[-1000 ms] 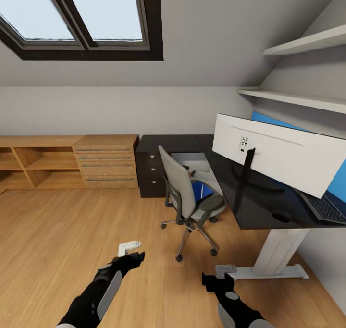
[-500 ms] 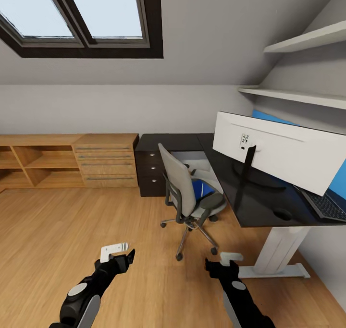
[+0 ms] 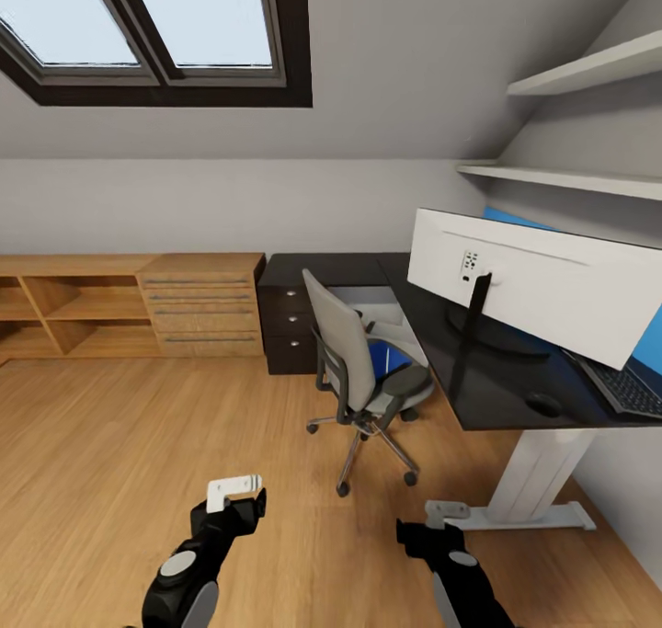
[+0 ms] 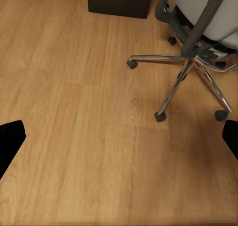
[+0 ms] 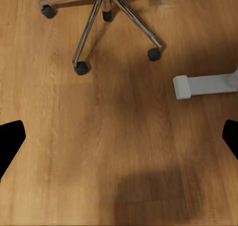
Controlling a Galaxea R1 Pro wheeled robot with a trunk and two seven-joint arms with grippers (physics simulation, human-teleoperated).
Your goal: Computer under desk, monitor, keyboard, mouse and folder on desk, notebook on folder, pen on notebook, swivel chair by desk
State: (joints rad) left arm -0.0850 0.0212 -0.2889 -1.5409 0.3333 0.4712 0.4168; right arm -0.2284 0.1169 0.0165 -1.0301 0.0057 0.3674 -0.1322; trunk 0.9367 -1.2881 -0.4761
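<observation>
The swivel chair [image 3: 354,366] stands on the wood floor beside the desk [image 3: 487,384], its back turned to me. The blue folder [image 3: 386,359] lies on its seat. On the glossy black desk top the monitor [image 3: 542,292] shows its white back, with the keyboard [image 3: 630,387] behind it and the mouse [image 3: 544,405] near the front edge. My left gripper [image 3: 234,501] [image 4: 119,139] and right gripper [image 3: 439,520] [image 5: 119,139] hover low over the floor, both open and empty. The chair's chrome base [image 4: 191,67] [image 5: 99,8] lies ahead of them. The computer, notebook and pen are out of view.
Light wooden low shelving [image 3: 129,306] runs along the back wall beside a black drawer unit [image 3: 287,326]. The desk's white foot [image 3: 533,516] [image 5: 201,84] reaches onto the floor at my right. Wall shelves [image 3: 588,182] hang over the desk. Open floor spreads to the left.
The view has shifted slightly. My left gripper swung left, then back right and a little lower; the right gripper rose slightly, then dropped back. Chair and desk things stay put.
</observation>
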